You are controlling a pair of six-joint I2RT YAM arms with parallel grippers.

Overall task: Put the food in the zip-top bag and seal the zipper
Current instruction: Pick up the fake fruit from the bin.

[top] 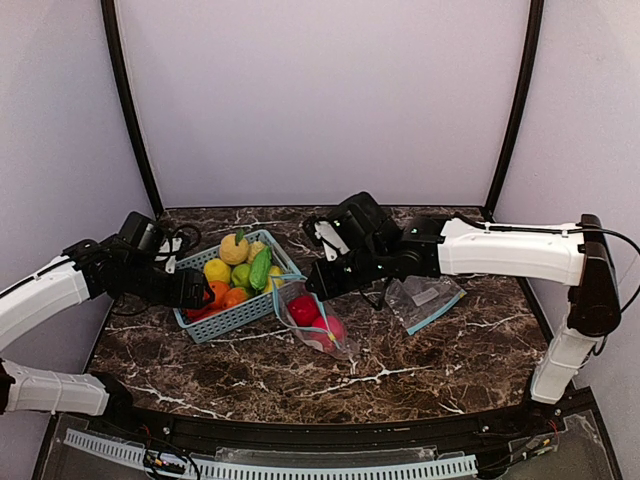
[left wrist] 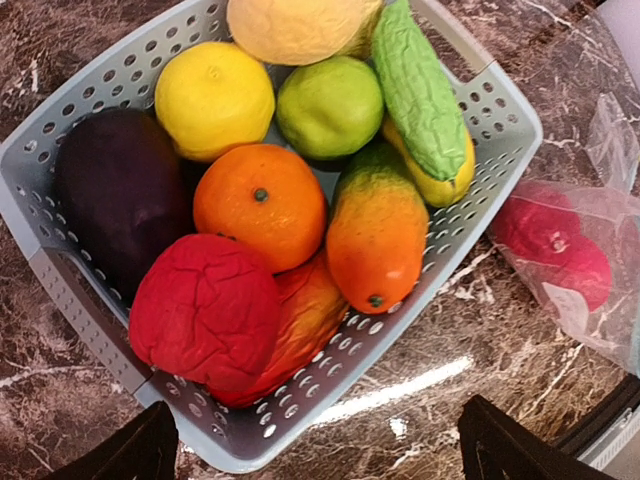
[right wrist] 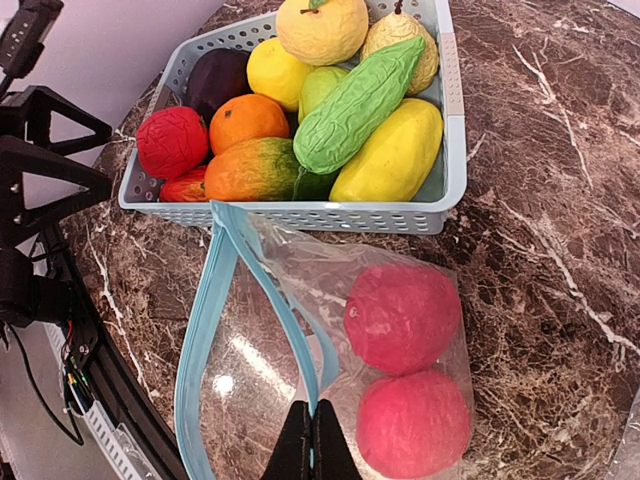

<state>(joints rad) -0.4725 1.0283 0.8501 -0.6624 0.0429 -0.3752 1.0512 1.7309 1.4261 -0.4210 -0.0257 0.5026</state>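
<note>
Crinkly clear zip-top bag (top: 318, 322) on its side on the desk, just beside the right end of a light-blue plastic mesh basket (top: 228, 322), mouth turned toward it and propped open. Two glossy red round toy fruits (right wrist: 403, 318) already inside, at the closed end. Light-blue zipper strip (right wrist: 200, 330) unsealed, its two halves parted in a wide loop, one half pinched tight between the right arm's fingers (right wrist: 312, 440). Most of the food yet to go in: a red crinkled ball (left wrist: 205, 310), a smooth orange fruit (left wrist: 258, 205), a long bumpy green vegetable (right wrist: 360, 105) and others heaped in the basket. Left arm's fingers (top: 203, 293) spread wide and holding nothing, poised above the basket's left end. Likely trouble from here: a thin, one-sided pinch on slick film, liable to slip or to let the mouth sag flat during loading; round fruits free to roll back out of so low an opening; a wide grasp into a tight heap, apt to nudge neighbours over the rim or drag the light basket along. A second clear plastic bag (top: 425, 300) flat and well apart to the right, easily mistaken for the first. Underneath, a dark brown marble-patterned desk (top: 450, 365), glossy and reflective, probably offering little grip to plastic. All around, plain pale lilac walls (top: 320, 100) and black corner posts (top: 125, 100).
</note>
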